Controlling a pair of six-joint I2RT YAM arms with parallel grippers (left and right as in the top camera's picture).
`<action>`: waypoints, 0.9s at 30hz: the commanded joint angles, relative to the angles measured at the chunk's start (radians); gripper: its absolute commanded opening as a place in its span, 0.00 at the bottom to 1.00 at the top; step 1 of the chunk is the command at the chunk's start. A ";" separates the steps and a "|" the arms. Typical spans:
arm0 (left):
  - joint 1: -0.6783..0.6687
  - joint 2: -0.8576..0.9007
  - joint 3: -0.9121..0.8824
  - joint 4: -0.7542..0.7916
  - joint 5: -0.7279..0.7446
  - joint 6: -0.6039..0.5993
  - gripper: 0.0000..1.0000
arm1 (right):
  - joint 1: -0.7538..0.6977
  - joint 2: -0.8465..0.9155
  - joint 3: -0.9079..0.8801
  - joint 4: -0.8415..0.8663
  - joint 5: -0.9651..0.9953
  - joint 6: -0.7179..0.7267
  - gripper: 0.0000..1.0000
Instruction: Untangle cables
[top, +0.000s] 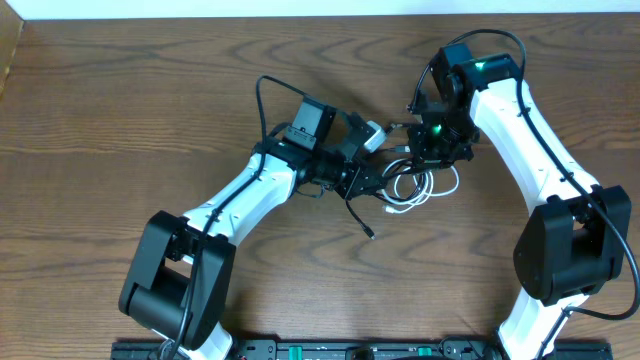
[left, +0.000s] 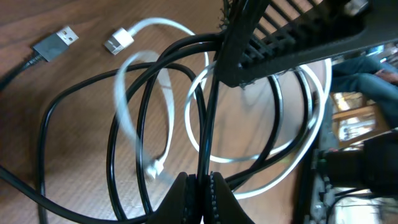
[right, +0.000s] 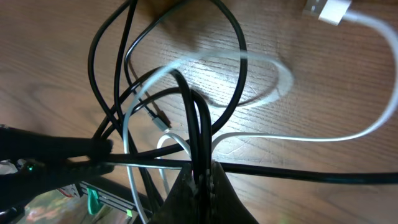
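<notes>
Wood-grain desk: your left fingers clamp the thin black cable; right fingers pinch it too, thin white cable looped alongside.

Tangled cables clog centre; open table along far edge.

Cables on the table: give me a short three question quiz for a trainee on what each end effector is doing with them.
1. True or false: the left end effector is shut on the black cable.
2. The right end effector grips which cable? A white, B black, C none.
3. Fill in: in the left wrist view, beside the gray plug lies a ___ plug.
Key: 1 true; 2 B; 3 white plug.
</notes>
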 joint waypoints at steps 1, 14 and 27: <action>0.006 -0.024 -0.002 0.014 0.106 -0.042 0.08 | 0.000 -0.020 0.015 0.010 0.013 -0.013 0.01; 0.192 -0.181 -0.002 0.453 0.167 -0.558 0.07 | -0.002 -0.019 -0.164 0.125 0.416 0.329 0.01; 0.270 -0.295 -0.002 0.564 0.159 -0.662 0.07 | -0.025 -0.022 -0.236 0.229 0.285 0.250 0.02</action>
